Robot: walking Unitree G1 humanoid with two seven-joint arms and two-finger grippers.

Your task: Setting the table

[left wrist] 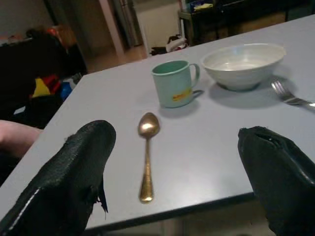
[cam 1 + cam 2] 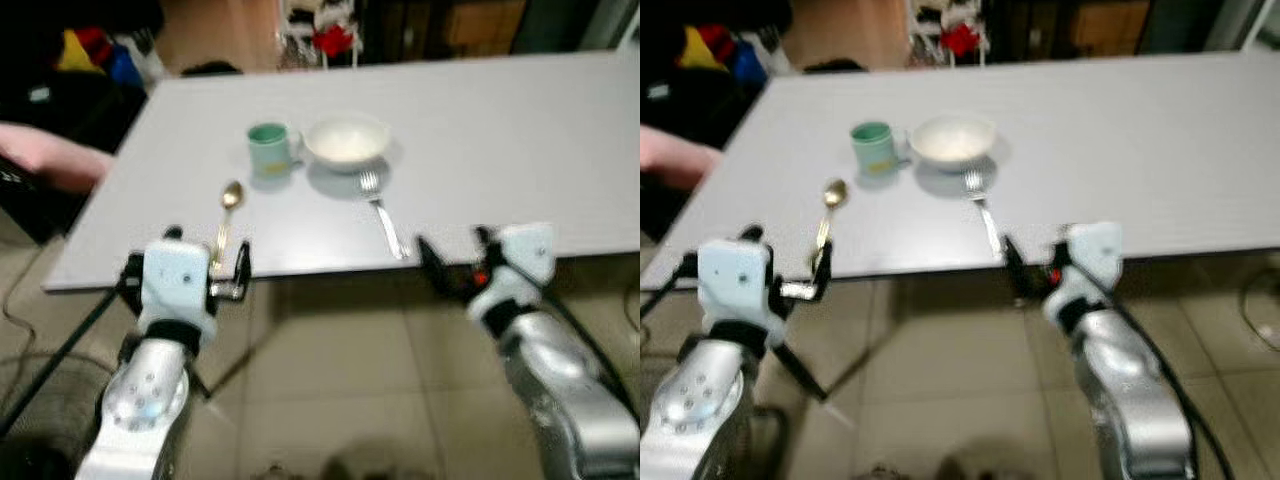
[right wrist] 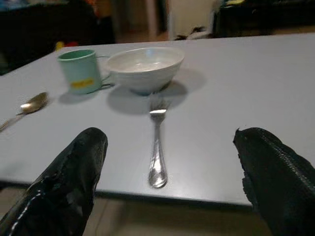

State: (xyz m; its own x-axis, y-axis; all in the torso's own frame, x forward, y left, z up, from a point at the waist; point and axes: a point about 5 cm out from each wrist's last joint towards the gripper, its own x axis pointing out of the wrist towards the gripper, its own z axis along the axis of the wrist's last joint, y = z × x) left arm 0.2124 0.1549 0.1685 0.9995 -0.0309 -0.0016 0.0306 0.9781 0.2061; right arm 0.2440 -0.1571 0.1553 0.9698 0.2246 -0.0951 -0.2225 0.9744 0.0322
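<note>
Grey table (image 2: 520,140) over tiled floor (image 2: 340,380), spoon (image 1: 146,157), fork (image 3: 157,147), both claws (image 1: 172,182) (image 3: 167,182) wide, empty

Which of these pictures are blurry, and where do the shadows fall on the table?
Both eye views are soft all over, so the fork and spoon lose their edges. The wrist views are sharper: in the left wrist view the mug shows a yellow label, and in the right wrist view the bowl casts a soft shadow toward the camera. The room behind the table is dark.

A pale grey table (image 2: 520,130) stands on a beige tiled floor (image 2: 330,390), with dark furniture (image 2: 60,90) behind.
</note>
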